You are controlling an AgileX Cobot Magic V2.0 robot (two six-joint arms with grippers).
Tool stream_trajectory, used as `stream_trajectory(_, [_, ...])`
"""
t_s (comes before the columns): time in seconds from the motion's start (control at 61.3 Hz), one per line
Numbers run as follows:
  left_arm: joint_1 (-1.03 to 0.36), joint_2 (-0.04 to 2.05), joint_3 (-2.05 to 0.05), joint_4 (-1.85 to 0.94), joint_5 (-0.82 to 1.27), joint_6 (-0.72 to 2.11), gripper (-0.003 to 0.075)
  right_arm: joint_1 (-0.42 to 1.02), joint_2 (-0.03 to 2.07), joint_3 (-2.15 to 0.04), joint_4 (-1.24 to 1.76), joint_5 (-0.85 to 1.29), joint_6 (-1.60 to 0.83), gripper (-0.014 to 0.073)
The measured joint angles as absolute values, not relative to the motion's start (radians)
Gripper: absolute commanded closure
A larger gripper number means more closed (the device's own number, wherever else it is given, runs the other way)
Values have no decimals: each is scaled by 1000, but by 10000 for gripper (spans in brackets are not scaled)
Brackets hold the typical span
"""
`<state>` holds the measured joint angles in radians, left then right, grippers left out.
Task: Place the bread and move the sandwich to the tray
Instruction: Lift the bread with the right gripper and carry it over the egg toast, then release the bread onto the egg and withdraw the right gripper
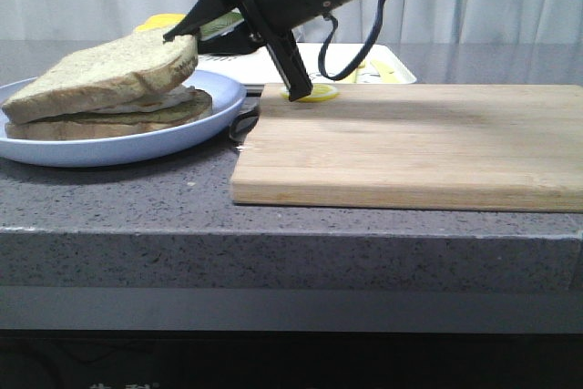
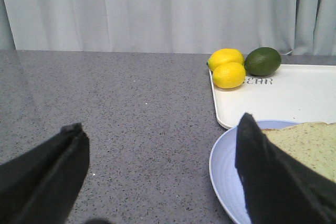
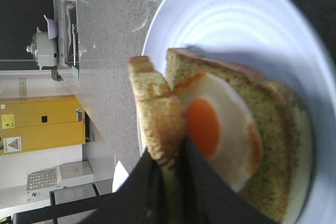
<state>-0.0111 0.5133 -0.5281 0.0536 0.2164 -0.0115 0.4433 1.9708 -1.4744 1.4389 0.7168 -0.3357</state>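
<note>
The bread [image 1: 109, 75] lies tilted on the egg-topped lower slice [image 1: 118, 120] on the pale blue plate [image 1: 137, 145], its right end raised. My right gripper [image 1: 182, 41] is shut on that raised crust edge. In the right wrist view the gripper [image 3: 168, 150] pinches the bread [image 3: 157, 114] beside the fried egg [image 3: 220, 124] on the plate [image 3: 226, 19]. My left gripper [image 2: 161, 121] is wide open and empty over the counter, one finger over the plate's rim [image 2: 226, 166]. The white tray [image 2: 294, 98] lies behind the plate and also shows in the front view [image 1: 392, 66].
A wooden cutting board [image 1: 410, 143] lies right of the plate, with a flat yellow thing [image 1: 314, 93] at its far edge. Two lemons [image 2: 227, 66] and a green lime [image 2: 262, 61] sit in the tray's corner. The counter's front edge is close.
</note>
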Motion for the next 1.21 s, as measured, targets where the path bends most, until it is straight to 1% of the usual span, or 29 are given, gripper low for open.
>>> stream_trajectory(0.114, [-11,513,-528,54,216,-11,154,445,1970,-1474,1439,716,-336,500])
stream_trajectory(0.196, [-11,513,-528,54,216,-11,154,445,1970,-1474,1432,716,-336,369])
stream_trajectory(0.294, [-11,513,-528,54,216,-11,154,445,1970,-1474,1424,720,-336,269])
stream_trajectory(0.343, [-11,513,-528,54,216,-11,154,442,1970,-1474,1423,727,-336,242])
stream_trajectory(0.506, [-11,513,-528,54,216,-11,154,420,1966,-1474,1395,764,-332,242])
stream_trajectory(0.702, [-11,513,-528,54,216,-11,154,361,1891,-1441,1217,772,-276,242])
stream_trajectory(0.881, [-11,513,-528,54,216,-11,154,268,1737,-1350,1035,789,-263,242])
stream_trajectory(1.077, [-11,513,-528,54,216,-11,154,149,1545,-1281,752,801,-259,245])
stream_trajectory(1.207, [-11,513,-528,54,216,-11,154,80,1412,-1226,553,801,-259,299])
